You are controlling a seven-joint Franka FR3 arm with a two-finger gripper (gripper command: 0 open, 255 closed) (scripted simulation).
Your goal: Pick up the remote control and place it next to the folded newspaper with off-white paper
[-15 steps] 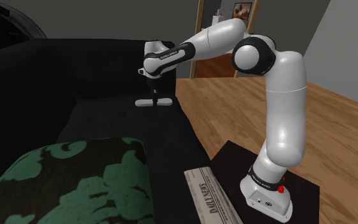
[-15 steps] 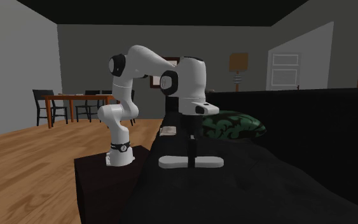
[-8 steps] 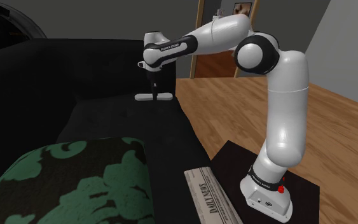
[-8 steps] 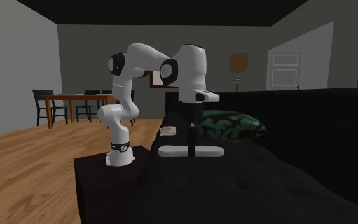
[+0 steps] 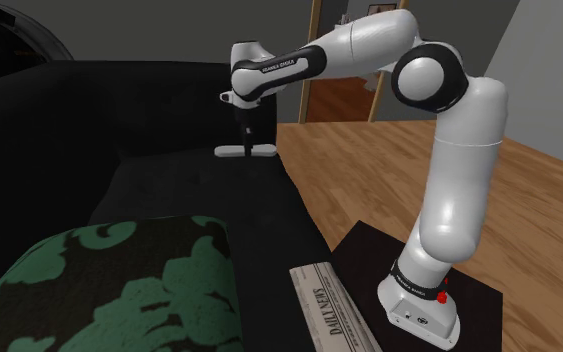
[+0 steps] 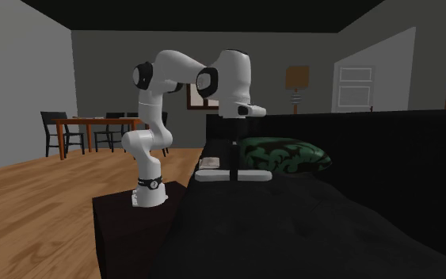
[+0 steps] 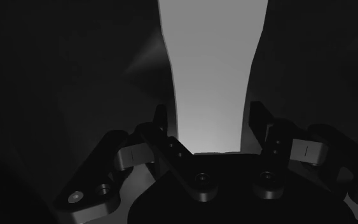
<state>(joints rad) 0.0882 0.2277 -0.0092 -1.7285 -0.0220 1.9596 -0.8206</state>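
The remote control (image 5: 228, 152) is a plain white elongated bar, held level just above the black sofa seat (image 5: 199, 190) at the far end. My gripper (image 5: 246, 142) points straight down and is shut on its middle. The second exterior view has the remote (image 6: 254, 176) hanging under the gripper (image 6: 234, 165). In the wrist view the white remote (image 7: 212, 76) runs away from the hand between both fingers (image 7: 161, 124). The folded off-white newspaper (image 5: 329, 305) lies at the sofa's front edge near the stand, also visible as the newspaper (image 6: 209, 163).
A green patterned cushion (image 5: 119, 290) covers the near part of the seat; the cushion (image 6: 284, 154) lies beyond the remote in the second exterior view. The sofa back (image 5: 89, 110) rises along the shoulder view's left. Wooden floor (image 5: 399, 180) lies past the sofa edge.
The arm has risen and carried the remote upward from the seat, still clasped. In the second exterior view the remote sits noticeably higher than a second ago.
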